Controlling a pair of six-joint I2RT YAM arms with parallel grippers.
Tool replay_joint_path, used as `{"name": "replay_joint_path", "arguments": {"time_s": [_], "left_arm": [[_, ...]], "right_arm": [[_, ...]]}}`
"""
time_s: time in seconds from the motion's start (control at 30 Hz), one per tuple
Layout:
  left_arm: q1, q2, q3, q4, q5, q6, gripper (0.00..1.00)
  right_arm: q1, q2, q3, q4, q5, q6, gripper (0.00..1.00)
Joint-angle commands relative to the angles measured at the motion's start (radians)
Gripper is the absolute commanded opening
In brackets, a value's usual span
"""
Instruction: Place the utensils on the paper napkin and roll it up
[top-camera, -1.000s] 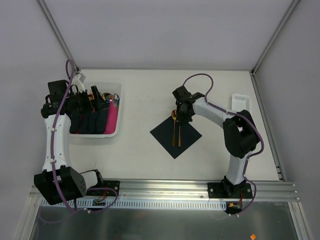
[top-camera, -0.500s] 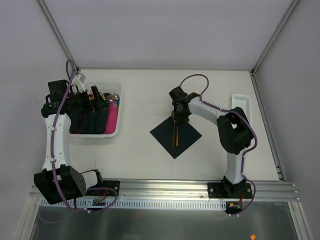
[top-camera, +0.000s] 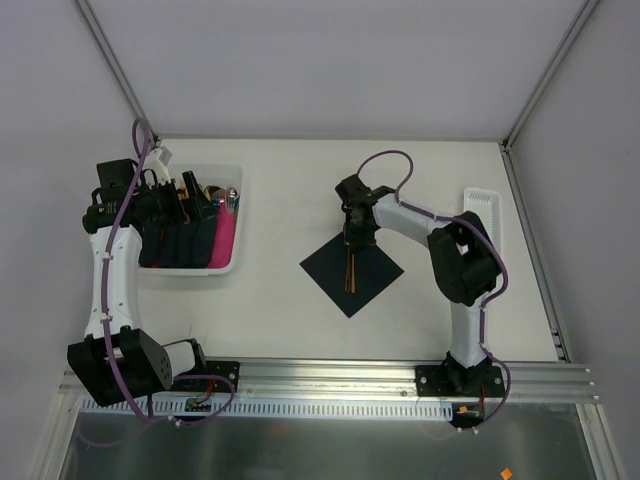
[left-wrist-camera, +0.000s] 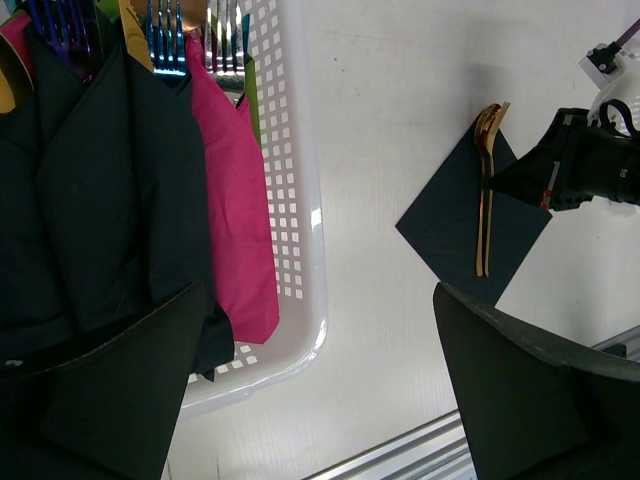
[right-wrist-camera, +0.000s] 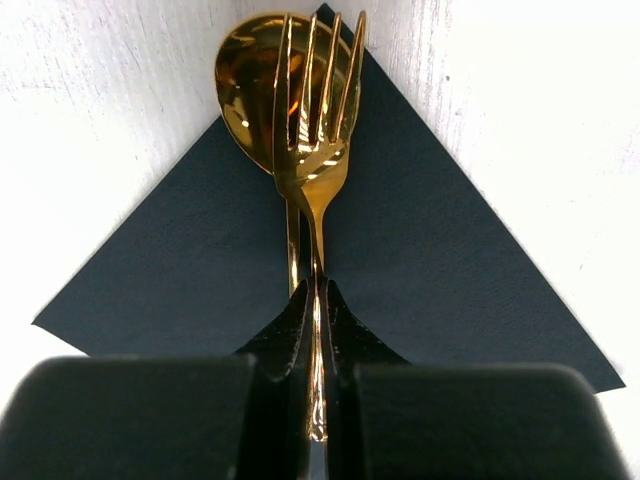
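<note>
The placing looks nearly finished, and the rolling has not begun. The napkin (top-camera: 377, 268) lies flat as a diamond in the middle of the counter (top-camera: 280, 180), none of its corners folded. On it lie the fork (right-wrist-camera: 312, 170) and the spoon (right-wrist-camera: 245, 80), side by side along the diagonal. Their gold heads are at the upper corner, the fork's tines overlapping the spoon's bowl. My right pincer (right-wrist-camera: 317, 290) is clenched on the fork's thin handle, low over the napkin. I judge I have yet to let go, and then a corner must be taken up and the sheet rolled around both pieces.

My left pincer (left-wrist-camera: 318, 292) is released and grasps nothing. It hangs above the bin (left-wrist-camera: 300, 200) at the left of the frame, where a pink napkin (left-wrist-camera: 240, 200) and other dark sheets sit.

The right wrist view best shows the clamp on the handle and the bowl's tip jutting past the napkin's corner onto bare counter. The top view shows the whole diamond and how far apart my two arms are. The left wrist view best shows the bin's contents.
</note>
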Motion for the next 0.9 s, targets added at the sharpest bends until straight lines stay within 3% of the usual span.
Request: {"name": "replay_joint_path", "arguments": {"time_s": [0.0,0.1,0.37,0.57,0.73,0.87], "left_arm": [[0.011,0.003,0.033,0.011,-0.015,0.002,0.99],[0.011,0.003,0.033,0.013,-0.015,0.007,0.99],[0.011,-0.003,0.031,0.015,-0.016,0.014,0.99],[0.011,-0.027,0.036,0.013,0.019,0.060,0.99],[0.005,-0.104,0.007,0.015,0.183,0.265,0.99],[-0.074,-0.179,-0.033,0.015,0.200,0.436,0.99]], "right_arm": [[0.005,0.008,0.046,0.002,0.002,0.017,0.00],[0.005,0.013,0.052,0.002,-0.001,0.020,0.01],[0.005,0.007,0.060,-0.003,-0.005,0.031,0.20],[0.005,-0.051,0.069,-0.004,-0.028,0.041,0.23],[-0.001,-0.177,0.072,-0.006,-0.048,0.034,0.26],[-0.045,-0.332,0.037,-0.003,-0.076,-0.004,0.34]]}}
